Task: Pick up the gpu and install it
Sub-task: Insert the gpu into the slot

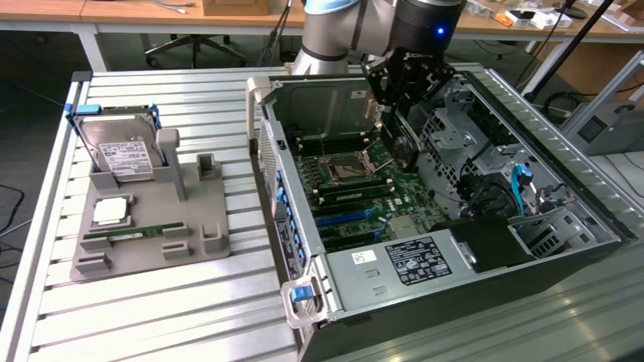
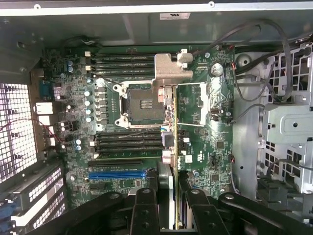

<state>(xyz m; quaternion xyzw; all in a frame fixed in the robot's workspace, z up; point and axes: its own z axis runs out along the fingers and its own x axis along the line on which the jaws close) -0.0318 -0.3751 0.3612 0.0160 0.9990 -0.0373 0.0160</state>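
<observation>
Overhead: case [image 1: 322, 98] open, free room over the motherboard [image 2: 205, 142].
Exterior view's right: drive cage [image 1: 473, 124] and cables [image 2: 259, 88] stand near my gripper [image 2: 171, 193].
Exterior view's left: slotted wall [image 1: 271, 162] stands well clear.

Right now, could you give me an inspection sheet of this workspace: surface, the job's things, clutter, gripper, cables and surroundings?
Surface: slatted metal table, bearing a grey fixture and an open computer case.
Job's things: gpu, upright inside the case, over the motherboard.
Clutter: hard drive, processor chip and RAM stick on the fixture.
Grippers: gripper shut on the gpu.
Cables: blue cable and dark cables inside the case.
Surroundings: desks and an office chair behind.
</observation>
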